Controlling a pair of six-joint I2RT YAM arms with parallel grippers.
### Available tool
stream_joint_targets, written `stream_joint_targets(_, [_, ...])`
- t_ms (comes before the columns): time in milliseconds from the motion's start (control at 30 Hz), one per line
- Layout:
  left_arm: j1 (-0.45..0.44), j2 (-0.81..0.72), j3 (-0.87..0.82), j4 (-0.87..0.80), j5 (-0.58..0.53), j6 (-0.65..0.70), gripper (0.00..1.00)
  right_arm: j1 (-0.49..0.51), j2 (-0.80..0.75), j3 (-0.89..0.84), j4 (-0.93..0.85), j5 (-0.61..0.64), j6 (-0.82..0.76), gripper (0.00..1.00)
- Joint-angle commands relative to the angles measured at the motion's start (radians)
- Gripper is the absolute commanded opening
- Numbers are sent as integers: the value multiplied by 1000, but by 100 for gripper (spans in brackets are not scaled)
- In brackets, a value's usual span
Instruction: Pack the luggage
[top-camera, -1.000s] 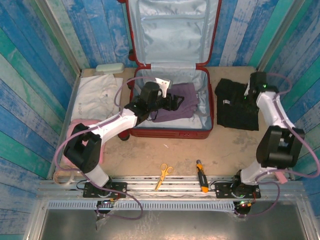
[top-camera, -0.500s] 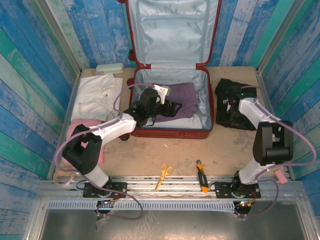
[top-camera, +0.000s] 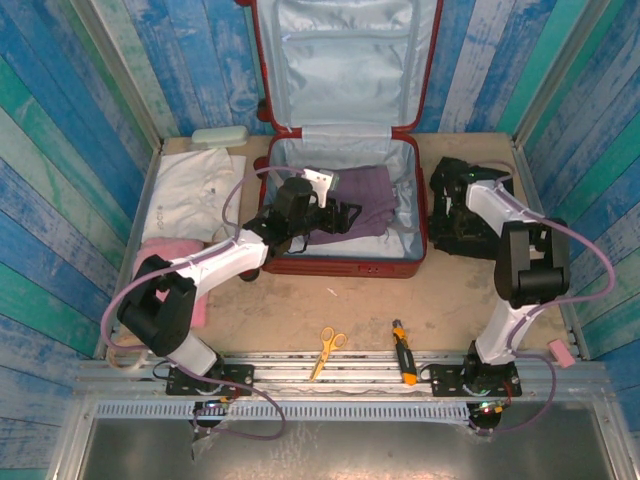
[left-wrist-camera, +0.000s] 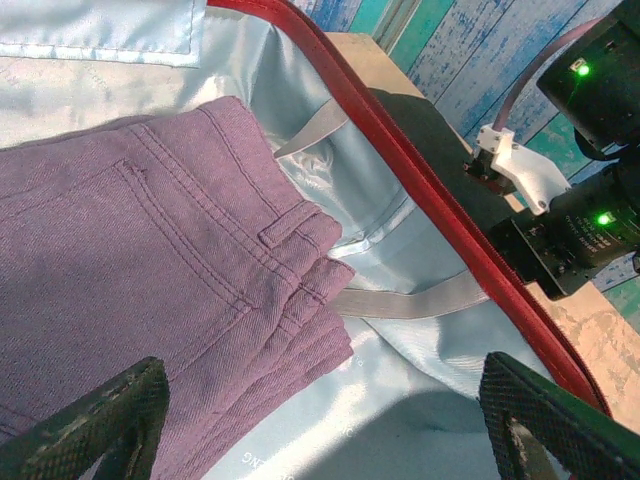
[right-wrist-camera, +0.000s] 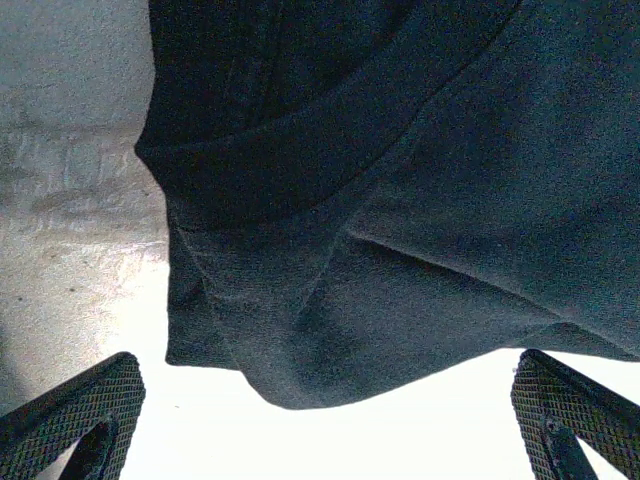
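Left wrist: luggage (left-wrist-camera: 420, 250) beneath spread fingers (left-wrist-camera: 100, 420)

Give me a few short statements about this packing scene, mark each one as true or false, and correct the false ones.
1. The luggage lies open with purple trousers inside. True.
2. The black garment is packed in the luggage. False: it lies on the table, to the right of the luggage.
3. The left gripper is shut on the purple trousers. False: its jaws stand open above them.
4. The right gripper is open at the black garment. True.
5. Yellow-handled scissors lie on the table near the arm bases. True.
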Motion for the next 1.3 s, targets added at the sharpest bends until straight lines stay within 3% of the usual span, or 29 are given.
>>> stream_joint_targets(0, [-6, -38, 1, 10, -6, -9, 84, 32, 61, 22, -29, 13, -39, 98])
stream_joint_targets(367, [-15, -12, 28, 3, -10, -9, 84, 42, 227, 97, -21, -4, -62, 93])
stream_joint_targets(533, [-16, -9, 27, 3, -14, -7, 84, 43, 301, 103, -10, -4, -60, 82])
stream_joint_targets(633, [-18, -3, 34, 0, -12, -7, 84, 40, 319, 109, -3, -1, -50, 69])
stream_joint_targets(733, [-19, 5, 41, 1, -8, -7, 84, 32, 315, 124, 2, -10, -42, 43])
stream_joint_targets(833, [-19, 10, 44, 9, 0, -5, 84, 23, 296, 142, 2, -32, -47, 24])
stream_joint_targets(967, [-41, 0, 15, 79, 39, 38, 85, -3, 235, 153, 13, -245, -81, 1])
stream_joint_targets(1167, [-100, -20, -43, 209, 148, 174, 87, -93, 65, 156, 50, -544, -30, 1])
stream_joint_targets(1267, [-150, -35, -110, 334, 165, 256, 88, -130, -24, 164, 45, -623, -12, 1])
